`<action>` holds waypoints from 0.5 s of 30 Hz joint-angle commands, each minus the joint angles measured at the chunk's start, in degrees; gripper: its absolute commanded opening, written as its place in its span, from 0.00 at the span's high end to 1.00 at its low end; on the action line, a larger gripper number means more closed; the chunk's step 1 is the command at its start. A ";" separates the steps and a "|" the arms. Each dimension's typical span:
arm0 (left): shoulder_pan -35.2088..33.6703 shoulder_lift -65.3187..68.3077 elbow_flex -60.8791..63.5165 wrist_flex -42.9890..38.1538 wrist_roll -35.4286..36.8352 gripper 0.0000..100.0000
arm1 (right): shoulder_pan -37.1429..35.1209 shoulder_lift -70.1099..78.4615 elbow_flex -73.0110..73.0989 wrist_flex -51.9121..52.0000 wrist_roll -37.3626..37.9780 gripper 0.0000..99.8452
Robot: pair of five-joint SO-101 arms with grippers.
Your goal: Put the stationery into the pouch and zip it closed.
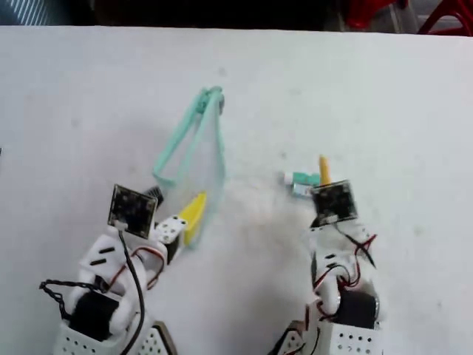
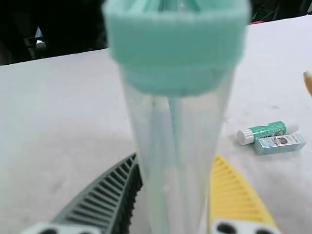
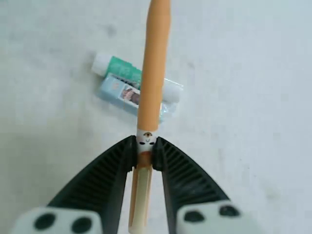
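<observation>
I have my left gripper point(image 2: 176, 158) clamped shut on the arm-side end of the clear, teal-trimmed pouch point(image 2: 178, 117), which sits on the white bench point(image 1: 384, 96). My right gripper point(image 3: 145, 144) is closed around an orange pen point(image 3: 155, 68), off to the pouch's right. The pen is held just above a green glue stick point(image 3: 114, 67) and a small light-blue box point(image 3: 119, 91), which lie touching side by side

worktop point(image 1: 384, 96): white, plain, wide | red furniture parts point(image 1: 373, 13): behind the far edge, right corner | room behind: dark
</observation>
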 commanded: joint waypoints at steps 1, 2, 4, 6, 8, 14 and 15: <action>-0.22 0.13 -0.35 -1.58 0.62 0.78 | 7.08 -0.48 -2.64 -4.00 -5.54 0.98; -0.22 0.13 -0.35 -1.58 0.62 0.78 | 9.01 -0.48 -2.64 -4.70 -7.30 0.98; -0.22 0.13 -0.35 -1.58 0.53 0.78 | 12.26 -0.48 -2.64 -6.02 -10.64 0.98; -0.22 0.13 -0.35 -1.58 0.53 0.78 | 13.58 -0.48 -2.81 -6.37 -13.01 0.98; -0.22 0.13 -0.35 -1.58 0.53 0.78 | 11.74 -0.48 -3.96 -6.81 -13.98 0.98; -0.22 0.13 -0.35 -1.41 0.62 0.78 | 2.51 -0.57 -20.13 -4.88 -14.24 0.98; -0.22 0.13 -0.35 -1.41 0.62 0.78 | 0.40 -0.57 -24.00 -4.88 -14.24 0.98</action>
